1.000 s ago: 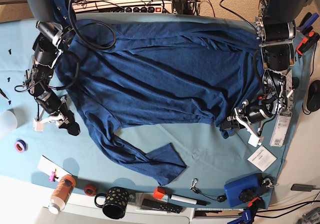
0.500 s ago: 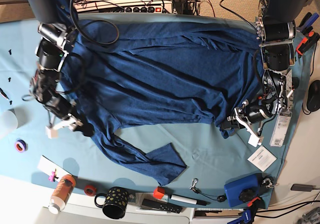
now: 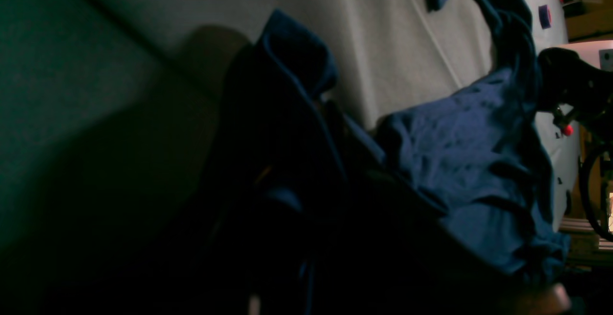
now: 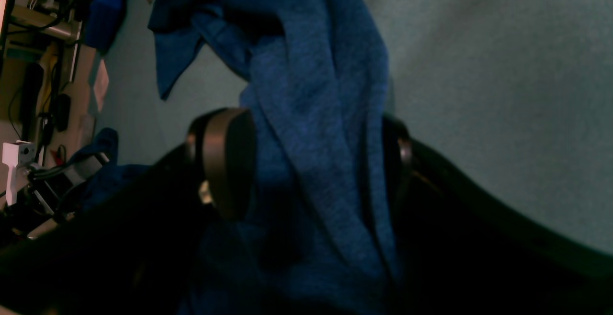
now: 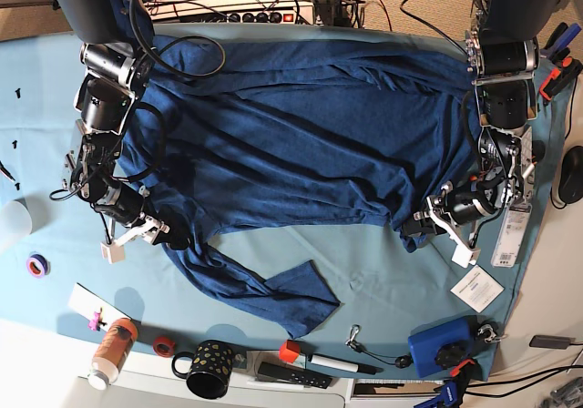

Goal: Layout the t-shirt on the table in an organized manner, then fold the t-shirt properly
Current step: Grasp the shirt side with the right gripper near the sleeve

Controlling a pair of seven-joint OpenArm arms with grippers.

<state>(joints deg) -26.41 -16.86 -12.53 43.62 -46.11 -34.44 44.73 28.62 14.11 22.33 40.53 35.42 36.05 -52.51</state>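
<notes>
A table [image 5: 383,285] draped in light teal cloth carries a dark navy t-shirt [image 5: 301,144] spread across most of its width, one sleeve trailing toward the near edge. Along that edge lie a black spotted mug [image 5: 208,369], an orange-capped bottle [image 5: 113,350], tape rolls (one purple [image 5: 36,265], one red [image 5: 163,345]), a marker [image 5: 332,363] and a blue case [image 5: 441,345].

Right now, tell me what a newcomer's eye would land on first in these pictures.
The t-shirt, navy and rumpled, sprawls across most of the table. The left hand is shut on its corner at the base view's right, while the right hand straddles a fold, open, at that view's left. A black mug stands among clutter along the near edge.
</notes>
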